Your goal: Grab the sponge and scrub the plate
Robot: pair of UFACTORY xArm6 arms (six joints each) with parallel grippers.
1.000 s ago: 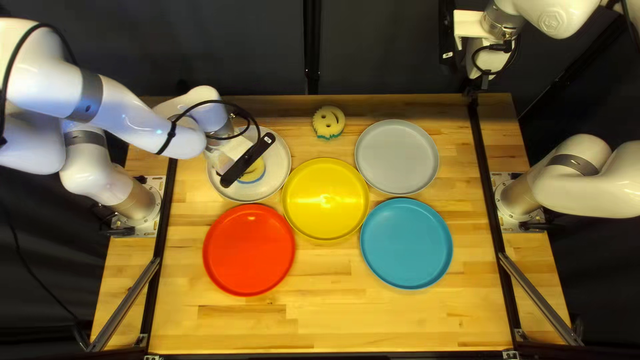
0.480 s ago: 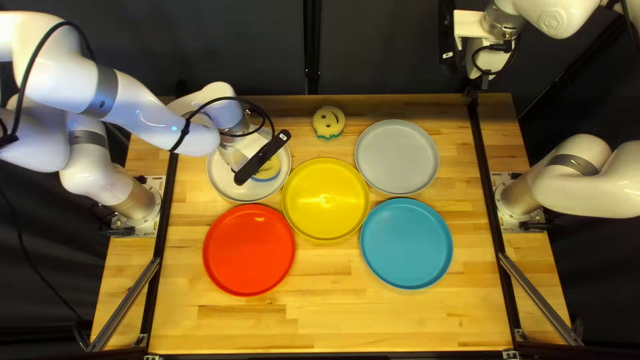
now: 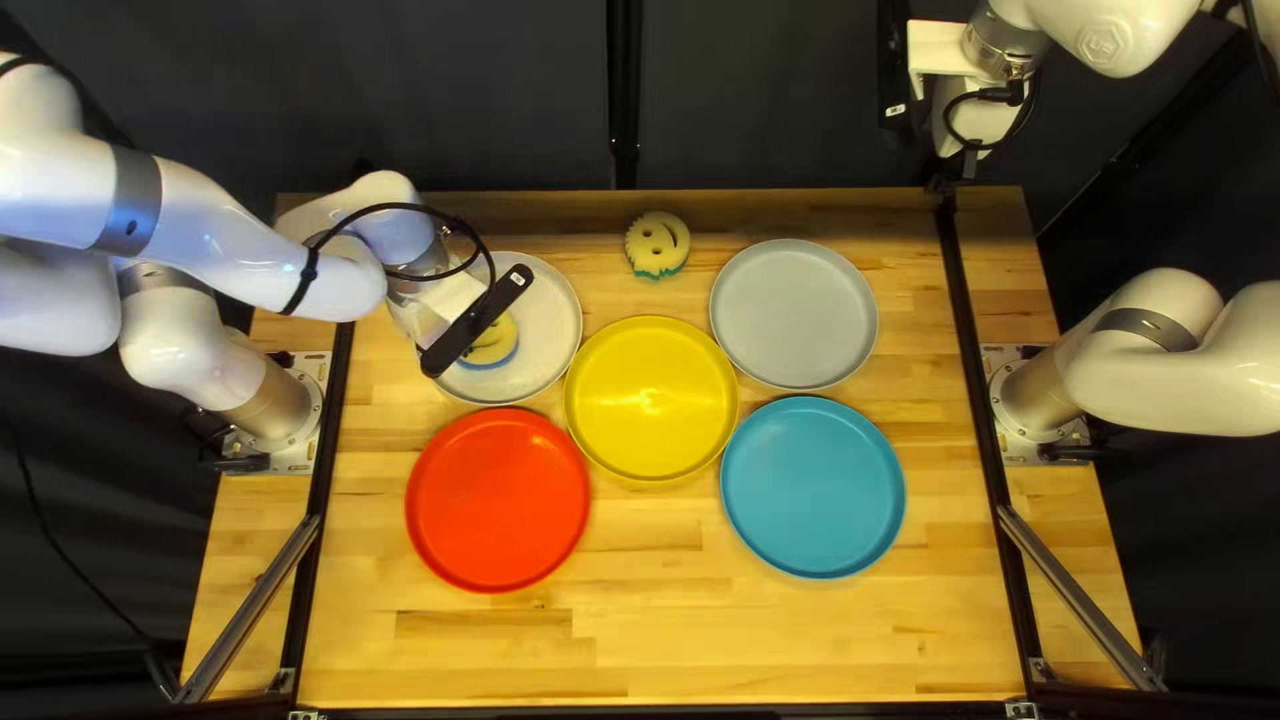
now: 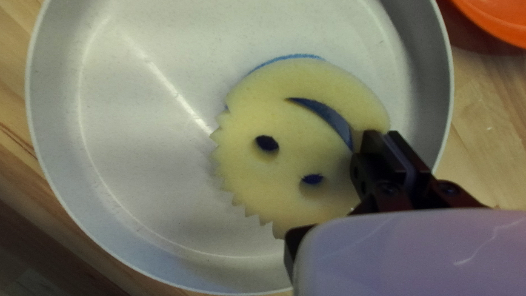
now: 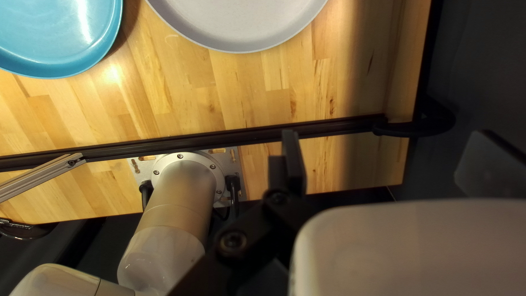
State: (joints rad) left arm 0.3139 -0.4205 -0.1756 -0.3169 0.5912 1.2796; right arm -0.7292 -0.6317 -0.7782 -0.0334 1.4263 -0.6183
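Pale yellow, round sponge with a cut-out smile, jagged rim and blue underside: while the left gripper is clasping its edge, it is sitting within the rim of the white, round, shallow plate; how hard it is pressing there is not showing.
White plate: it is lying to the left of the yellow, round, rimmed plate, toward the table's far edge.
Left gripper: its two black fingers are standing close together, pinching the sponge between them, left of the yellow plate.
Right gripper: its fingers are standing wide apart, and it is hanging well beyond and to the right of the yellow plate.
Red, round, rimmed plate: it is resting to the left and near side of the yellow plate.
Blue, round, rimmed plate: it is resting to the right and near side of the yellow plate.
Grey, round, shallow plate: it is resting to the right and far side of the yellow plate.
Second pale yellow smiling sponge, green beneath: it is lying beyond the yellow plate, apart from it.
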